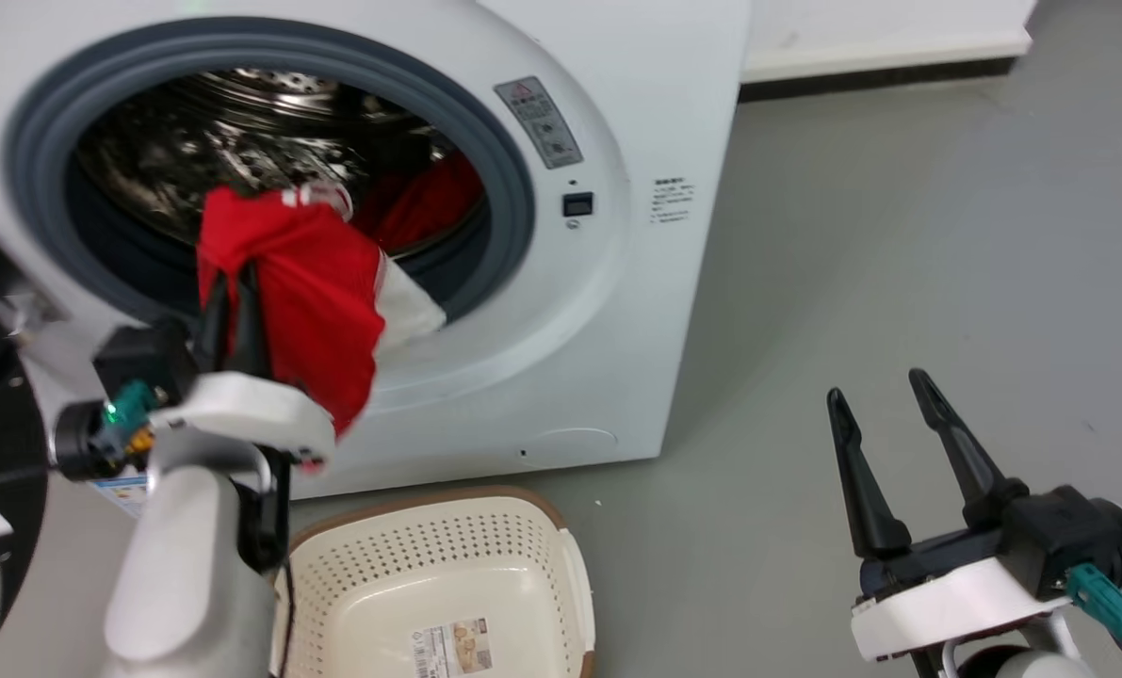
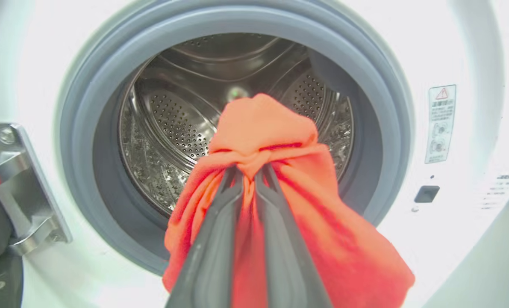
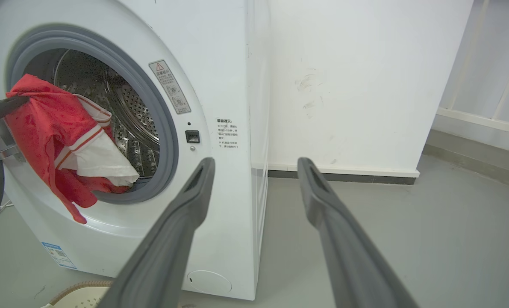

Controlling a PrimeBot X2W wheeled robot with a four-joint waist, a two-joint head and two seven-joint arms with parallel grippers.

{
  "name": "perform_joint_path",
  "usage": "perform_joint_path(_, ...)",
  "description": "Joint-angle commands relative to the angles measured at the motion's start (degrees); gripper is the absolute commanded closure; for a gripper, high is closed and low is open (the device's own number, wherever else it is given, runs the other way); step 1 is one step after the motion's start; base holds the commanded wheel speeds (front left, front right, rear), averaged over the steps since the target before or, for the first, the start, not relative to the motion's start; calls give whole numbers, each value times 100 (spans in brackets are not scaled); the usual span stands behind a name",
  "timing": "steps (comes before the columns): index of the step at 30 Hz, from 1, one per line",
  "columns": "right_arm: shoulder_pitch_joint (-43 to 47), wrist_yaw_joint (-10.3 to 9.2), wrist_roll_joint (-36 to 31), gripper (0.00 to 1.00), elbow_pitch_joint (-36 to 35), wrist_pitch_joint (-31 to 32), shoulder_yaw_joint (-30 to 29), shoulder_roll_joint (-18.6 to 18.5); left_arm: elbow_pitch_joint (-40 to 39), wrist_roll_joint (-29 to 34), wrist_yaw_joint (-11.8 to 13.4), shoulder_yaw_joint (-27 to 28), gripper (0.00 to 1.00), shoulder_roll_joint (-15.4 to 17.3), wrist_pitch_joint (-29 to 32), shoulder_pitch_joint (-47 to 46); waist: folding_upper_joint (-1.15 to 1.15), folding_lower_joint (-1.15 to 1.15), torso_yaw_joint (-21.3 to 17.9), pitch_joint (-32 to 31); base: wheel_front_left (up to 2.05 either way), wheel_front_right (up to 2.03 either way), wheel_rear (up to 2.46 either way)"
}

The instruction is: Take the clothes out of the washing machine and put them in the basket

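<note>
One red garment (image 1: 306,301) (white trim) hangs pinched in the left gripper (image 1: 233,282) before the washing machine (image 1: 617,282)'s opening; the right gripper (image 1: 877,386) stands spread, right of the basket (image 1: 429,546).

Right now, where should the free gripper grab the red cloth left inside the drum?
Pinch the red cloth by its bunched upper fold at the drum's right. Send the right gripper straight in from the front; the left gripper's shirt hangs across the left.
</note>
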Motion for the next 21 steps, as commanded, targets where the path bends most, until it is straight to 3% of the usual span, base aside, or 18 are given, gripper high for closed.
perform_joint_path(1,115,-4,-52,0,-47,45,-8,9,-151,49,0,-40,100,-54,-15,189,0,1,182,-137,0,0,0)
perform_joint_path(13,299,-4,-161,0,-259,239,-69,10,-996,-71,125,-402,100,-411,110,1659,0,1,531,-126,0,0,0)
perform_joint_path(21,51,-4,-216,0,-433,262,-21,10,-593,-230,265,-652,100,-550,131,2142,0,1,539,480,0,0,0)
